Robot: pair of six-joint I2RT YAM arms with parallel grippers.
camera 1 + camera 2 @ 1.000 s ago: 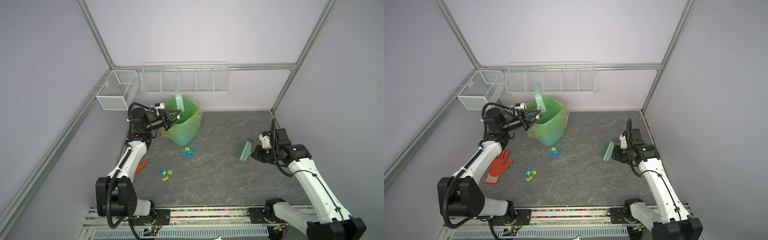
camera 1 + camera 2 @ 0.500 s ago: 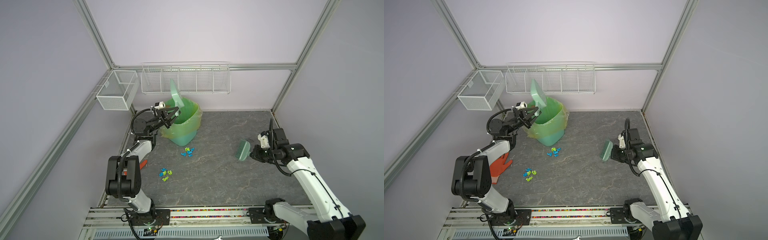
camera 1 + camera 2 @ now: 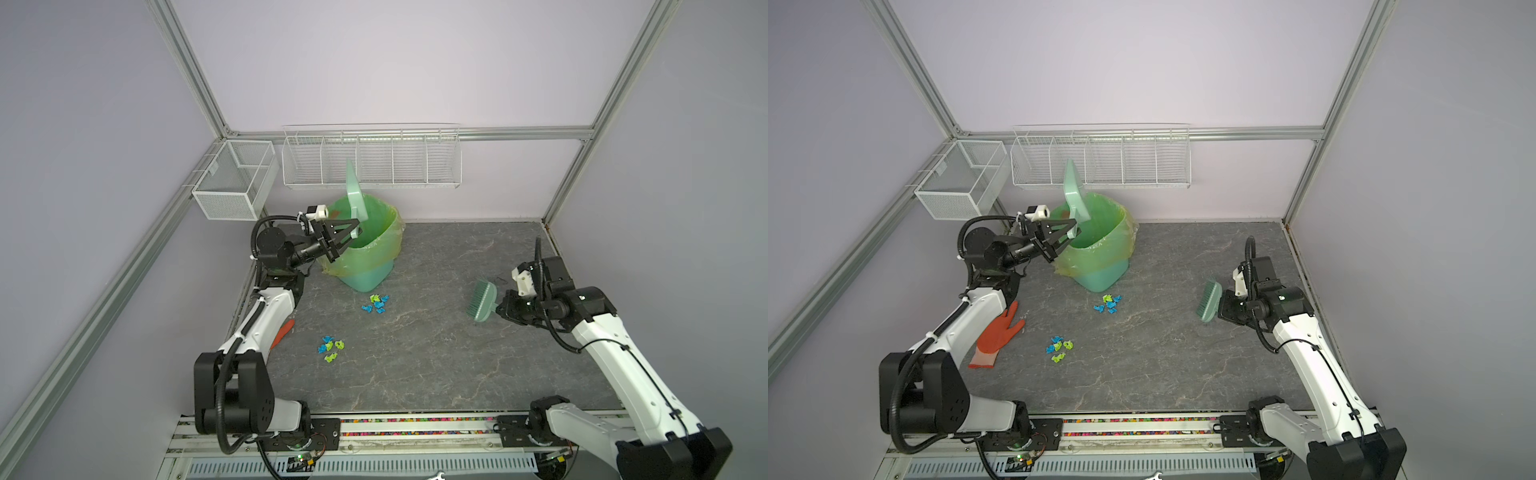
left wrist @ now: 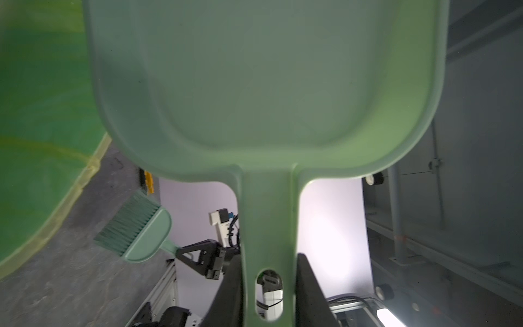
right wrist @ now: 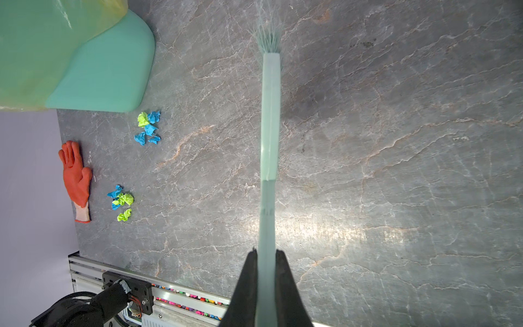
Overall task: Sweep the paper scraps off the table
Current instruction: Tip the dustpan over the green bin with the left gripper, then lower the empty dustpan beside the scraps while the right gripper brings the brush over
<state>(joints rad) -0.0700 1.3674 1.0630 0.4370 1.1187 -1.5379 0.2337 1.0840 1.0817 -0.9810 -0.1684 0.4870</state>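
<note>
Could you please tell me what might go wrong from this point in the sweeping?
The left claw grips the dustpan only by its handle, tipped steeply over the bin; moving it could snag the bag or tip the bin.
One cluster of scraps lies close to the bin's base, so the brush in the right claw may bump it.
The glove lies near the other scraps and could get swept along.
</note>
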